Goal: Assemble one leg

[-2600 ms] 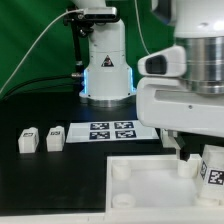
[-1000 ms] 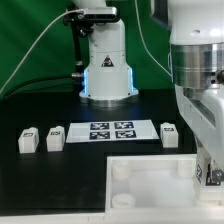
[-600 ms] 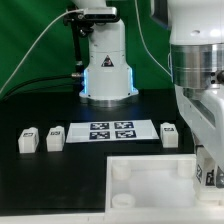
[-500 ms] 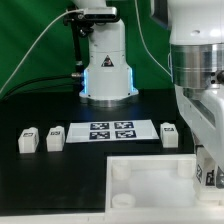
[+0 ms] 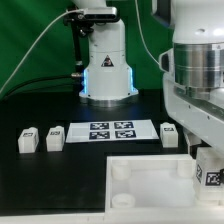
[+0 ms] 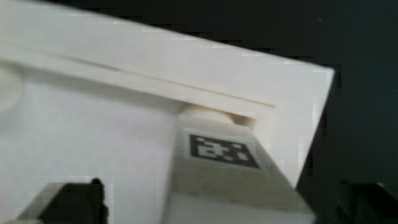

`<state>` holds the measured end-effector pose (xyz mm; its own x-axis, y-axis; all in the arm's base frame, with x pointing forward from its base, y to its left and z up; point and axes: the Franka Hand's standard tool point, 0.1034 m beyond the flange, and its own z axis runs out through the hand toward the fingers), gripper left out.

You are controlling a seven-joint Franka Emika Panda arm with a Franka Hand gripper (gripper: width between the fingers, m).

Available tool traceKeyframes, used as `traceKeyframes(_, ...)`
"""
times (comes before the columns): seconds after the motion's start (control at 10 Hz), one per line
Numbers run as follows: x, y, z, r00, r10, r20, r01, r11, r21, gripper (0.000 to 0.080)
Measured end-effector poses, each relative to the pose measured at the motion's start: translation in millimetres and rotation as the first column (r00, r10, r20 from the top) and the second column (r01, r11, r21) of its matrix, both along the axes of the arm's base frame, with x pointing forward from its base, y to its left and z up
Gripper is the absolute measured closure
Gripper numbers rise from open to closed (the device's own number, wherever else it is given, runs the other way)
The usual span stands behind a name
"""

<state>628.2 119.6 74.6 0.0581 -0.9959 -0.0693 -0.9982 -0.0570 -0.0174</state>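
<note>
Your black bench (image 5: 60,190) fills the exterior view, and the arm (image 5: 200,70) rises over the bench edge at the exterior view's right, hiding much of that side. The white tabletop (image 5: 150,172) lies flat against the bench edge nearest that camera, reaching toward the corner at the exterior view's right, with two round sockets showing along its side at the exterior view's left. Behind it, toward the middle of the bench, you have the marker board (image 5: 110,130) lying flat. One spare leg (image 5: 169,134) stands just beside the board's end at the exterior view's right. A second spare leg (image 5: 55,138) and a third spare leg (image 5: 28,140) stand side by side near the bench edge at the exterior view's left. The leg (image 5: 212,178) sits under the gripper (image 5: 205,165), over the tabletop's part closest to the bench corner at the exterior view's right, tag facing the camera. In the wrist view that leg (image 6: 222,150) runs to a rounded socket by the tabletop's (image 6: 107,110) raised rim. One dark finger (image 6: 80,200) shows beside it, with white between them. The other finger shows only dimly against the dark, but the gripper is open, not clamped on the leg.
</note>
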Motion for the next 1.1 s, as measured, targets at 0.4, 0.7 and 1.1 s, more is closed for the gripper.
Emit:
traceKeyframes(0.4, 0.0, 0.0, 0.0, 1.0, 0.0, 0.0, 0.0, 1.0, 0.0, 0.0151)
traceKeyframes(0.7, 0.0, 0.0, 0.0, 1.0, 0.0, 0.0, 0.0, 1.0, 0.0, 0.0151)
traceKeyframes(1.1, -0.3, -1.0, -0.4, 0.945, 0.328, 0.017, -0.327, 0.945, -0.015, 0.0151)
